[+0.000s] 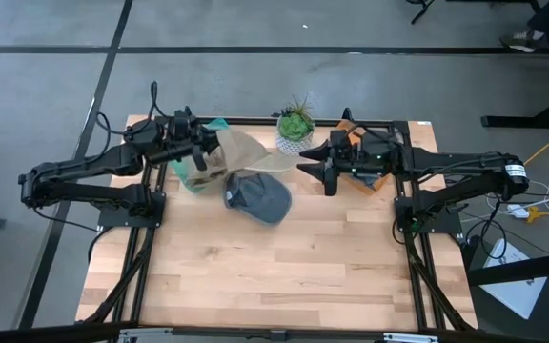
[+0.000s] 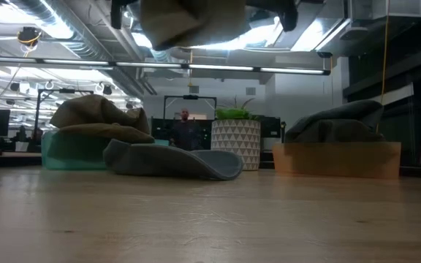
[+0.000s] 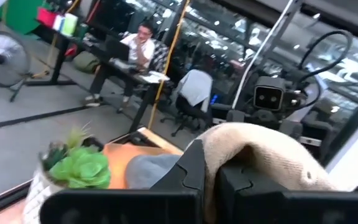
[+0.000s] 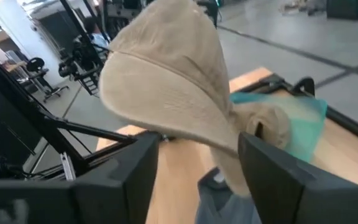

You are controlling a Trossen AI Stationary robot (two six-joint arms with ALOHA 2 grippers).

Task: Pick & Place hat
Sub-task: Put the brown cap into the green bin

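A tan hat (image 1: 243, 151) hangs in the air between the two arms and shows at the low view's top (image 2: 188, 22). My left gripper (image 1: 208, 152) is shut on it, above the teal bin (image 1: 193, 174). My right gripper (image 1: 305, 169) is open and points at the hat's free end (image 4: 173, 81); its fingers stand apart just short of the hat, with no touch showing. A grey hat (image 1: 258, 196) lies flat on the table below them. An olive hat (image 2: 97, 117) rests in the teal bin. My left gripper pinches the tan hat between its two fingers by a bunched fold of the cloth (image 3: 219, 149) at the hat's left end, coming level from the table's left. The hat is lifted clear of the table and droops past the fingers toward the right arm.
An orange bin (image 1: 375, 181) with a dark hat (image 2: 335, 120) in it sits under the right arm. A potted plant (image 1: 295, 129) stands at the far edge between the arms. The near half of the wooden table (image 1: 274, 276) is bare. A person (image 3: 138, 43) sits at a desk beyond.
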